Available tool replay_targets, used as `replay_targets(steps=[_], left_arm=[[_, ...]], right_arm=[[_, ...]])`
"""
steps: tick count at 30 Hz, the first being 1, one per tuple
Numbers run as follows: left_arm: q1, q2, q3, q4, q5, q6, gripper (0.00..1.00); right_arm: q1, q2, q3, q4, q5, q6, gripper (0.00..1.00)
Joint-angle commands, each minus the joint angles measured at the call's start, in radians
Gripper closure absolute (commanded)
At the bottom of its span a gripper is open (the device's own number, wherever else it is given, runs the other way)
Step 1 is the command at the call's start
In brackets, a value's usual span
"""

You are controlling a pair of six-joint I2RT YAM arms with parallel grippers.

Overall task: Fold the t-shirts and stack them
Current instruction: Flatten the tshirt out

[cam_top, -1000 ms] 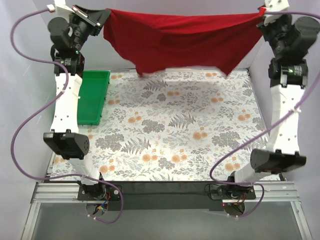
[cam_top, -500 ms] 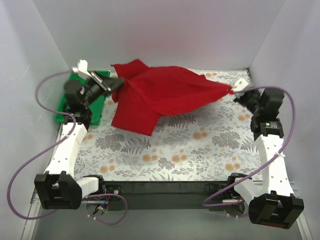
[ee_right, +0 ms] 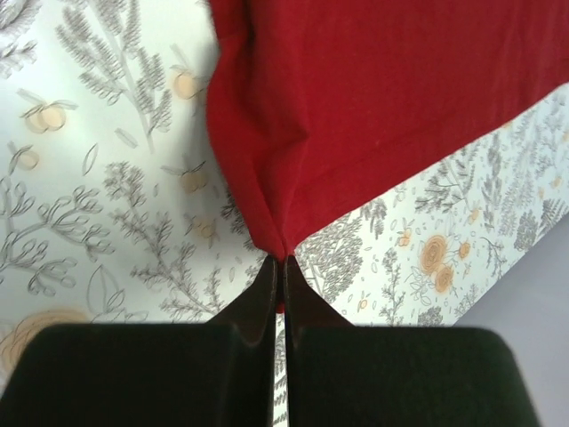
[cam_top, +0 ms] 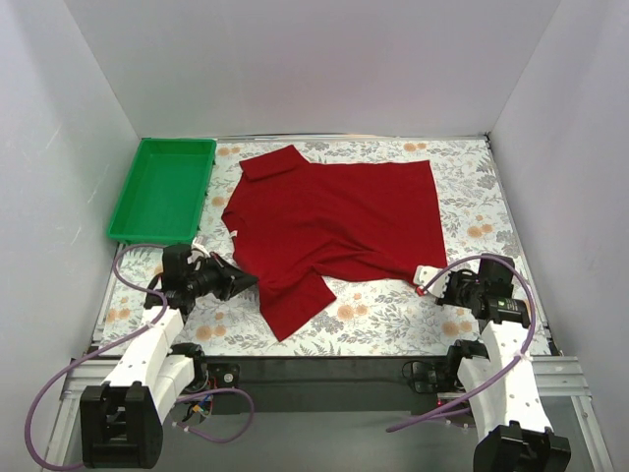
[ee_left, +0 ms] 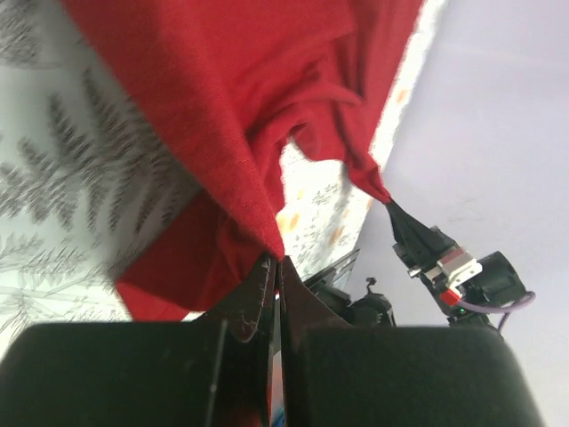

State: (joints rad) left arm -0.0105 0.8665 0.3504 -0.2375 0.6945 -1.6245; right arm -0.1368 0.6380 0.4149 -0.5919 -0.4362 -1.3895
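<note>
The dark red t-shirt [cam_top: 344, 211] lies spread nearly flat on the floral table, with one sleeve [cam_top: 295, 307] toward the near edge and another [cam_top: 267, 162] at the back. My left gripper [cam_top: 241, 280] is shut on its near left edge, and the cloth [ee_left: 240, 98] bunches up from the closed jaws [ee_left: 274, 262]. My right gripper [cam_top: 425, 279] is shut on the near right corner. In the right wrist view the fabric [ee_right: 373, 89] tapers to a point between the closed jaws [ee_right: 281, 260]. Both arms sit low near the front of the table.
An empty green tray [cam_top: 162, 192] stands at the back left, just left of the shirt. White walls close in the table on the left, back and right. A black bar [cam_top: 324, 369] runs along the near edge between the arm bases.
The shirt hung stretched high between both grippers a second ago. Both arms have come down and back toward the near edge, laying it out on the table, still gripped.
</note>
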Motion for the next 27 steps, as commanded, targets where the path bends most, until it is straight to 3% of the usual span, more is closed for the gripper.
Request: replay_targets(steps=[1, 4, 11, 18, 21, 23, 27], left_arm=[[-0.005, -0.012, 0.048, -0.158, -0.028, 0.043, 1.0], [-0.005, -0.018, 0.11, -0.204, -0.116, 0.054, 1.0], [-0.005, -0.014, 0.224, -0.311, -0.066, 0.055, 1.0], [-0.003, -0.014, 0.372, -0.408, -0.104, 0.132, 1.0], [-0.003, -0.003, 0.488, -0.482, -0.19, 0.181, 1.0], [-0.005, 0.002, 0.504, -0.516, -0.23, 0.202, 1.0], [-0.006, -0.004, 0.424, -0.5, -0.153, 0.196, 1.0]], right_arm=[[-0.004, -0.011, 0.042, -0.146, 0.014, -0.141, 0.99], [-0.004, -0.021, 0.064, -0.144, 0.066, -0.138, 0.99], [-0.004, -0.044, 0.093, -0.212, 0.06, -0.146, 0.99], [-0.004, -0.061, 0.225, -0.181, 0.033, -0.003, 0.99], [-0.006, -0.057, 0.223, -0.158, 0.069, 0.006, 0.99], [-0.007, -0.066, 0.191, -0.167, 0.085, -0.023, 0.99], [-0.007, -0.089, 0.11, -0.174, 0.146, -0.106, 0.99]])
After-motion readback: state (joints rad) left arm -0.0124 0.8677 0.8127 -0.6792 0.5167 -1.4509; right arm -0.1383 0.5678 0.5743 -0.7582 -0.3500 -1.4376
